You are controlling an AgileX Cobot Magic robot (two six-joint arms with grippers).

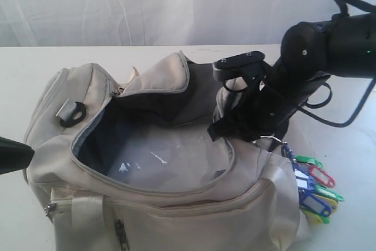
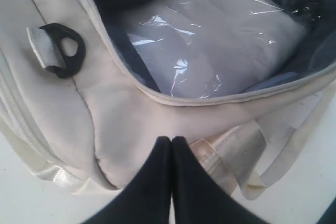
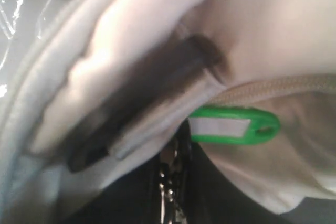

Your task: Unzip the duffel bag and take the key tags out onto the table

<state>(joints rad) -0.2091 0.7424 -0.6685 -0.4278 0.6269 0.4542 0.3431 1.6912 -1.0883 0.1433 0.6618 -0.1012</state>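
White table, duffel bag gaping, zip undone. Right end effector at three o'clock pinches the ring of the key tags, and they dangle outside the bag's end at four o'clock. Extraction step, I'd say. Next up: swing clear, lower, release. Left end effector sits at nine o'clock, closed and empty.

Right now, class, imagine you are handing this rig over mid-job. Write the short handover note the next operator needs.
Grippers: left gripper is shut and empty, beside the duffel bag. The right gripper is shut on the ring of the key tags.
Where: the tags hang outside the bag's right end, above the table.
Done: bag unzipped and wide open, tags out of it.
Left: lower the tags onto bare table and release.
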